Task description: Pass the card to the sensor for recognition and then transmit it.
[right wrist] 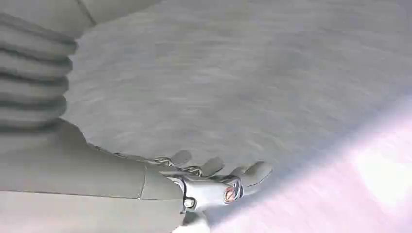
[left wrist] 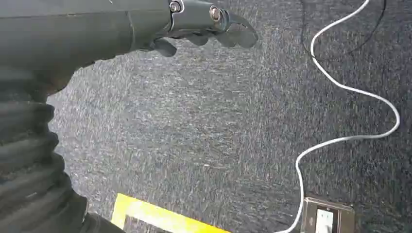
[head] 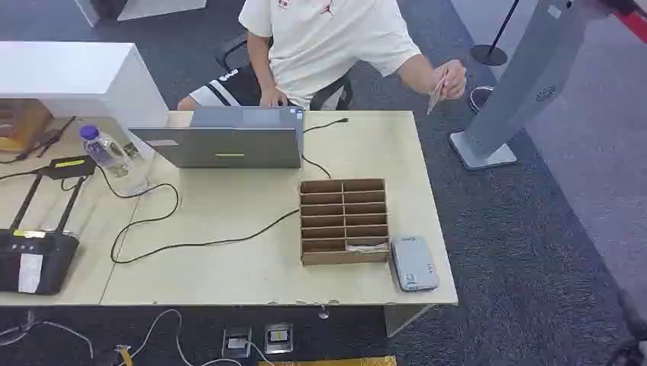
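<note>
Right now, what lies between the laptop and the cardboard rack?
In the head view, a black cable runs over bare tabletop between the laptop and the rack; nothing else.

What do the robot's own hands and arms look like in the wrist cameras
Each wrist ends in a grey ribbed cover and a smooth grey shell. The left hand has dark fingers on a dark metal bracket with two silver screws. The right hand looks paler: grey fingertips, a silver bracket, small springs and a copper-coloured screw. Neither view shows any cables on the hands.
</note>
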Controlling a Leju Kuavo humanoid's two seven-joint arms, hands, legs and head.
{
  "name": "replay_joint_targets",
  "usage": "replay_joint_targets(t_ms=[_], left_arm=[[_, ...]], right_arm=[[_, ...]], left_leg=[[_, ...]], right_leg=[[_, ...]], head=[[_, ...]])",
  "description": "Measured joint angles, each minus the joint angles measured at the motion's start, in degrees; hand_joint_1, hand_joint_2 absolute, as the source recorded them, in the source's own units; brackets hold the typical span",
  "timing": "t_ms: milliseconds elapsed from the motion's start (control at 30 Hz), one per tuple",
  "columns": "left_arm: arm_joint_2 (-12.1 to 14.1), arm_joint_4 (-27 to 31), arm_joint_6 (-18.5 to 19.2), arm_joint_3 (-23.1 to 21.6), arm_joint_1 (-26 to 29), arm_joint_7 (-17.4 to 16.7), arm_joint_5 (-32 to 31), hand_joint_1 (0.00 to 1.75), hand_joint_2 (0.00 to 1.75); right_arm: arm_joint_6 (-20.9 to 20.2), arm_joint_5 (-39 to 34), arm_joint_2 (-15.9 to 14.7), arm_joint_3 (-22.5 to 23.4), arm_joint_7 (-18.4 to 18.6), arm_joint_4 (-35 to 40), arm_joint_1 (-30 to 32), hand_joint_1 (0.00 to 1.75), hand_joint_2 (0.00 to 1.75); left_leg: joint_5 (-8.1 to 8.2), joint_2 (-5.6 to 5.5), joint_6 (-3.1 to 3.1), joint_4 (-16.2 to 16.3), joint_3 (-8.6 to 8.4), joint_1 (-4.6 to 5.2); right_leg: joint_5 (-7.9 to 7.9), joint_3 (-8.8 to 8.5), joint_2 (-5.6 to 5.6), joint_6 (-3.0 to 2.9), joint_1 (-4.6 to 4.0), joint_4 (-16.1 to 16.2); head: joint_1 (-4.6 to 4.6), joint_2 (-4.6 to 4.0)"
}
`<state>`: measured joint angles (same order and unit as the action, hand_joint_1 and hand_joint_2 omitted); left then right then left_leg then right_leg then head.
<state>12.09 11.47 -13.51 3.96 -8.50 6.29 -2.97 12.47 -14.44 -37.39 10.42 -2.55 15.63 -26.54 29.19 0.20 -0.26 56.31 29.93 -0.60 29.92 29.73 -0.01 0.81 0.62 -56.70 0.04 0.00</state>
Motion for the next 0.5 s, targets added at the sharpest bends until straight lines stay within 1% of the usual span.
replay_joint_targets(t_ms=[67, 100, 133, 200, 300, 333, 367, 433, 467, 500], left_arm=[[-0.3, 0.0, -0.3, 0.1, 0.4, 0.8, 0.5, 0.0, 1.75], [-0.4, -0.1, -0.5, 0.1, 0.5, 1.0, 0.6, 0.0, 1.75], [-0.5, -0.1, -0.8, 0.1, 0.5, 1.1, 0.6, 0.0, 1.75], [-0.8, -0.1, -1.0, 0.2, 0.5, 1.2, 0.6, 0.0, 1.75], [-1.3, -0.2, -0.8, 0.1, 0.8, 1.2, 0.2, 0.0, 1.75], [-1.4, -0.2, -0.5, 0.1, 0.8, 1.4, -0.1, 0.0, 1.75], [-1.5, -0.2, -0.3, 0.1, 0.8, 1.5, -0.1, 0.0, 1.75], [-1.6, -0.2, -0.1, 0.1, 0.8, 1.7, -0.1, 0.0, 1.75], [-1.7, -0.2, 0.0, 0.1, 0.8, 1.9, -0.1, 0.0, 1.75], [-1.8, -0.2, 0.1, 0.1, 0.8, 2.0, -0.1, 0.0, 1.75]], right_arm=[[3.7, -1.1, -2.3, 2.4, -5.6, 1.4, -5.7, 0.0, 1.75], [4.0, -0.2, -3.6, 2.5, -7.2, 2.2, -9.8, 0.0, 1.75], [4.0, 1.2, -4.7, 2.5, -8.2, 3.1, -13.8, 0.0, 1.75], [3.9, 4.3, -6.5, 1.9, -9.3, 5.3, -23.1, 0.0, 1.75], [2.8, 7.2, -6.3, -0.4, -11.6, 7.5, -32.6, 0.0, 1.75], [2.1, 8.8, -6.0, -1.8, -12.1, 8.4, -35.1, 0.0, 1.75], [1.3, 10.8, -5.7, -3.4, -12.4, 9.5, -37.2, 0.0, 1.75], [0.4, 14.7, -4.6, -6.8, -12.8, 11.6, -40.4, 0.0, 1.75], [-0.1, 17.4, -3.9, -9.1, -13.1, 12.9, -41.4, 0.0, 1.75], [-0.2, 18.8, -3.5, -10.1, -13.2, 13.4, -42.1, 0.0, 1.75]], left_leg=[[-0.02, 0.04, 0.03, 0.0, 0.15, 0.25], [-0.03, 0.13, 0.05, 0.0, 0.22, 0.44], [-0.04, 0.25, 0.08, 0.0, 0.25, 0.63], [-0.18, 0.14, 0.29, 0.0, 0.18, 0.67], [-0.32, -0.22, 0.34, 0.0, 0.3, 0.61], [-0.38, -0.36, 0.36, 0.0, 0.35, 0.65], [-0.42, -0.48, 0.33, 0.0, 0.43, 0.64], [-0.47, -0.5, 0.29, 0.0, 0.44, 0.6], [-0.47, -0.51, 0.29, 0.0, 0.42, 0.51], [-0.47, -0.54, 0.29, 0.0, 0.43, 0.46]], right_leg=[[-0.05, 0.12, 0.02, 0.07, 0.23, -0.2], [-0.05, 0.29, 0.11, 0.08, 0.42, -0.4], [-0.05, 0.44, 0.16, 0.09, 0.59, -0.5], [-0.02, 0.51, 0.01, 0.12, 0.66, -0.6], [-0.02, 0.5, -0.37, 0.12, 0.6, -0.6], [-0.02, 0.54, -0.55, 0.12, 0.63, -0.6], [-0.02, 0.56, -0.66, 0.12, 0.62, -0.7], [-0.02, 0.59, -0.67, 0.12, 0.58, -0.7], [-0.02, 0.57, -0.68, 0.11, 0.49, -0.7], [-0.02, 0.55, -0.72, 0.11, 0.43, -0.7]], head=[[-0.04, 0.0], [-0.04, 0.0], [-0.13, 0.0], [-0.04, 0.0], [-0.02, 0.0], [-0.13, 0.0], [-0.02, 0.0], [-0.15, 0.0], [0.0, 0.0], [-0.06, 0.0]])
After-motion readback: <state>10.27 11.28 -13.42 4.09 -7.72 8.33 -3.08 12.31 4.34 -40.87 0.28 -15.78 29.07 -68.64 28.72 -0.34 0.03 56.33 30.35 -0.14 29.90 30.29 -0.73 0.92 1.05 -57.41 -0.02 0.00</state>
